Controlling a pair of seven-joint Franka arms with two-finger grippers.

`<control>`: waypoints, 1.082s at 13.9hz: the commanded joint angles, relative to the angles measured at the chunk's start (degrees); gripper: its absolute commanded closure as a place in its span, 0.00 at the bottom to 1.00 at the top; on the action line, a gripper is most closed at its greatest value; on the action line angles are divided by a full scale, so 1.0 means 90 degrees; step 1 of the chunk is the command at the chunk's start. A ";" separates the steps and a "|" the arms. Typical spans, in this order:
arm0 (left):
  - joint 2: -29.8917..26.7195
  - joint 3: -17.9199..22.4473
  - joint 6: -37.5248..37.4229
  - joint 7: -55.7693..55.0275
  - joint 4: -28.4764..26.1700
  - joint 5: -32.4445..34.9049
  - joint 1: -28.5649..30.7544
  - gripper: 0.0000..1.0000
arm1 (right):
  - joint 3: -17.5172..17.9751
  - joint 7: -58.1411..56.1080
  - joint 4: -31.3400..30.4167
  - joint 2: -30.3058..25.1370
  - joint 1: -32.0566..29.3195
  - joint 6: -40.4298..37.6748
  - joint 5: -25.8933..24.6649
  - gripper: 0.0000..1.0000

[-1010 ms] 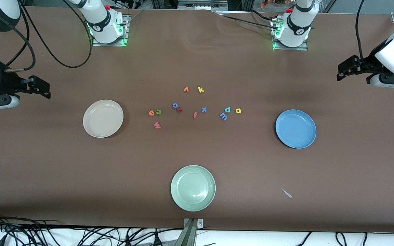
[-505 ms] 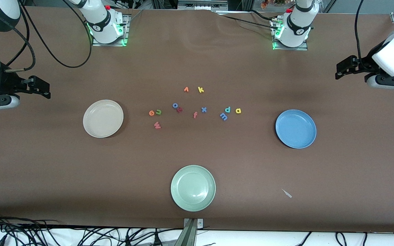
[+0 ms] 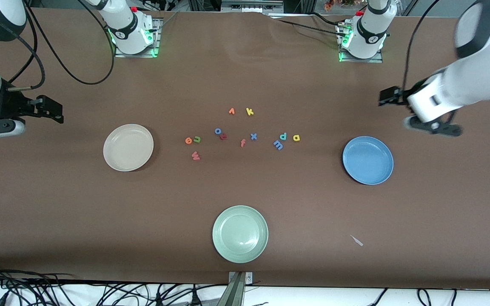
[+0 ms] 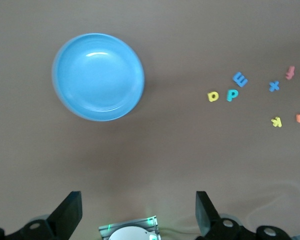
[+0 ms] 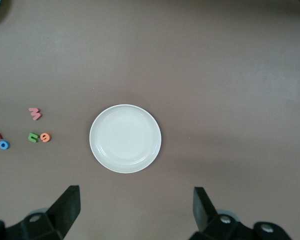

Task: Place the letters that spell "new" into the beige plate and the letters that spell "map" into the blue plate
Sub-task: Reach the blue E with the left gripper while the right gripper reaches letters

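The left gripper (image 3: 384,97) hangs with its fingers apart over bare table at the left arm's end, up in the air beside the blue plate (image 3: 368,160). The blue m (image 3: 278,145), teal p (image 3: 283,136) and yellow a (image 3: 296,137) lie toward mid-table from it. The right gripper (image 3: 58,114), fingers spread too, hangs at the right arm's end beside the beige plate (image 3: 128,147); the orange e (image 3: 188,140), green n (image 3: 197,139) and salmon-red w (image 3: 195,156) lie past that plate toward mid-table.

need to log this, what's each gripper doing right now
left gripper: open, empty, in the air by the blue plate.
right gripper: open, empty, waiting beside the beige plate.
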 commanded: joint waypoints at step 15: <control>0.2837 -0.0169 0.5544 0.0137 -0.1373 0.1062 -0.2966 0.00 | 0.0425 0.2033 -0.1879 0.0634 0.1467 0.2029 0.0421 0.00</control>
